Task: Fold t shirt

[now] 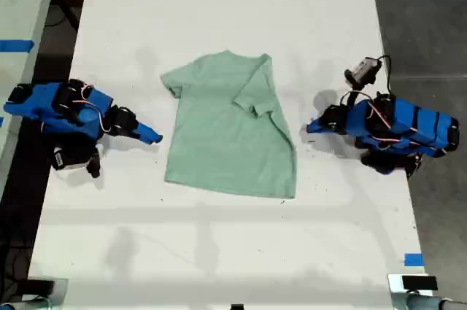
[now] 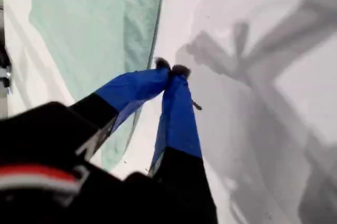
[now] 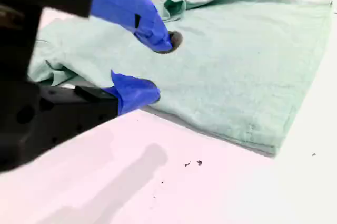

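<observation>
The pale mint-green t shirt lies flat in the middle of the white table, with the sleeve on the exterior view's right folded over onto the body. My first gripper rests on the exterior view's right, just off the shirt's edge. In its wrist view the first gripper is shut with nothing in it, and the t shirt lies beside it. My second gripper sits at the shirt's opposite side. There the second gripper is open, one finger above and one at the near edge of the t shirt.
The white table extends well beyond the shirt on all sides. Blue tape marks its edge at the exterior view's lower right. Dark floor lies past that edge. Another pale surface with blue tape stands at the exterior view's left.
</observation>
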Motion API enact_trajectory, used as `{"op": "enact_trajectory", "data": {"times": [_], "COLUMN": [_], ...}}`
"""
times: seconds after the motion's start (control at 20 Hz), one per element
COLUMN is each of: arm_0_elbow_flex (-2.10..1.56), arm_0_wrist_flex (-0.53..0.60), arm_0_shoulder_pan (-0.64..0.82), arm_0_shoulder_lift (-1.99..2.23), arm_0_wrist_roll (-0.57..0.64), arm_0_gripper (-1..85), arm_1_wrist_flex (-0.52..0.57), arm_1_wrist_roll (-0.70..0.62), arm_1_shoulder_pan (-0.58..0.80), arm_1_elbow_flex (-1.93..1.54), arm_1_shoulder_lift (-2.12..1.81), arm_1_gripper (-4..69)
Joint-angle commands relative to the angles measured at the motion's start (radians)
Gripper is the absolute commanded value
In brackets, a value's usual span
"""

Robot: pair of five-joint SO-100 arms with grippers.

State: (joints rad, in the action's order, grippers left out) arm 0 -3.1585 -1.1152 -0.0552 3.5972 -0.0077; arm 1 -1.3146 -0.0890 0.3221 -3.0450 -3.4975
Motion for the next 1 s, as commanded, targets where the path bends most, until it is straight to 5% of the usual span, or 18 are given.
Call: {"op": "enact_trajectory", "data": {"times": [0.0,0.4,0.5,0.7,0.95], "arm_0_elbow_flex": [-0.064,0.123,0.500,1.015,1.157], "arm_0_wrist_flex": [0.229,0.262,0.138,-0.003,0.025], "arm_0_shoulder_pan": [0.474,0.426,0.566,0.899,1.075], "arm_0_shoulder_lift": [0.009,-0.061,-0.535,-1.312,-1.861], "arm_0_wrist_roll": [0.138,0.141,0.299,0.678,0.808], "arm_0_gripper": [0.1,0.0,0.0,19.6,19.2], "arm_1_wrist_flex": [-0.018,-0.018,-0.018,-0.015,-0.014], "arm_1_wrist_roll": [0.021,0.021,0.020,0.015,0.011], "arm_1_shoulder_pan": [-0.032,-0.025,-0.025,-0.028,-0.032], "arm_1_elbow_flex": [-0.046,-0.044,-0.044,-0.044,-0.044], "arm_1_shoulder_lift": [-0.012,-0.012,-0.012,-0.012,-0.012], "arm_1_gripper": [-1.1,-1.1,-1.1,-1.1,-1.1]}}
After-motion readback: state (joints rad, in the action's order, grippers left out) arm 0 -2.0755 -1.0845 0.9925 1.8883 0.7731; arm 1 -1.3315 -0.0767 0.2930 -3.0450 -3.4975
